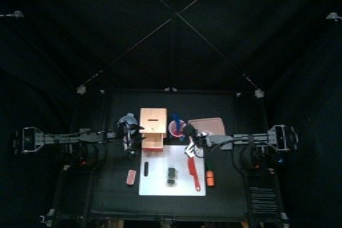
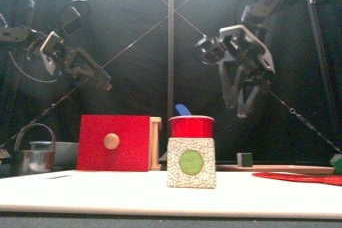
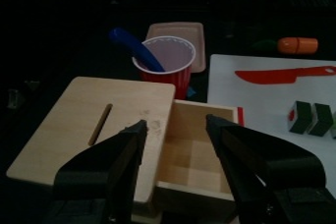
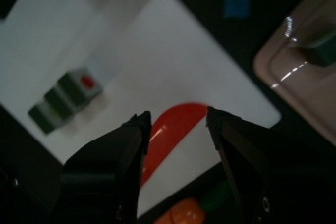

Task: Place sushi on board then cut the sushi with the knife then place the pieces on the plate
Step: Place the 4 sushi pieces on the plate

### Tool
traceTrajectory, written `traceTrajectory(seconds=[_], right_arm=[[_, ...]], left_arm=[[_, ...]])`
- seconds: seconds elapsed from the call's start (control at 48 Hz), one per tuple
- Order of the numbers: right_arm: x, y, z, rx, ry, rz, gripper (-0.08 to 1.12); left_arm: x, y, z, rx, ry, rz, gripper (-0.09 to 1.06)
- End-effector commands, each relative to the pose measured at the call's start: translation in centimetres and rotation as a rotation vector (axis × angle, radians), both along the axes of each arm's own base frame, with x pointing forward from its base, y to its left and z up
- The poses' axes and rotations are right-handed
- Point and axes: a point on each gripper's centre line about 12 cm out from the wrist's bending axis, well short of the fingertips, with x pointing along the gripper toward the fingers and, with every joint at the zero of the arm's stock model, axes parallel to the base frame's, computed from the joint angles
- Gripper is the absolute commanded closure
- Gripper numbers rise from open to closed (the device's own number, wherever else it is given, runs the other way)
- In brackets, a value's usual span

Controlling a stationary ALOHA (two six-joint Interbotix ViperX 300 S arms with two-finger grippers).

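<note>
Observing left gripper [image 3: 175, 125] hanging above box [image 3: 98, 130], jaws spread, gripping nothing. Recording cup [image 3: 168, 59] standing beside box, blue knife [image 3: 128, 41] sticking out of it. Finding sushi [image 1: 175, 175] lying on board [image 1: 158, 162], red knife [image 4: 178, 140] lying beside it on same board. Noting right gripper [image 4: 180, 118] hovering over red knife, jaws spread, gripping nothing. Logging tray [image 1: 210, 127] lying behind board, at right.

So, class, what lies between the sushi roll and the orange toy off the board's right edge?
The red knife lies there, flat on the white board, as the top view shows.
</note>
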Motion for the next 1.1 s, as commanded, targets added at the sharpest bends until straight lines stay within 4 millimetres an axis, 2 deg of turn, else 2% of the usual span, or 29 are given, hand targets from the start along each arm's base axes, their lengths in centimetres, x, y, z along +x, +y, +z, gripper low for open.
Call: traceTrajectory(seconds=[0.021,0.188,0.521,0.958,1.104], right_arm=[[2.2,0.6,1.2,0.026,-0.016,0.09,0.2],[5.1,1.1,1.2,0.012,-0.033,0.253,0.2],[8.2,1.4,-1.0,-0.058,-0.036,0.401,0.2],[9.1,1.5,-2.3,-0.061,-0.043,0.403,0.2],[9.4,2.5,-2.8,-0.048,-0.046,0.413,0.2]], left_arm=[[0.5,0.2,0.9,0.006,-0.03,0.003,0.1],[0.4,0.3,0.7,-0.004,-0.025,0.011,0.1],[0.2,0.5,0.6,-0.053,-0.035,0.049,0.1],[-0.1,0.7,0.2,-0.059,-0.026,0.062,0.1],[-0.1,0.7,0.1,-0.06,-0.025,0.064,0.1]])
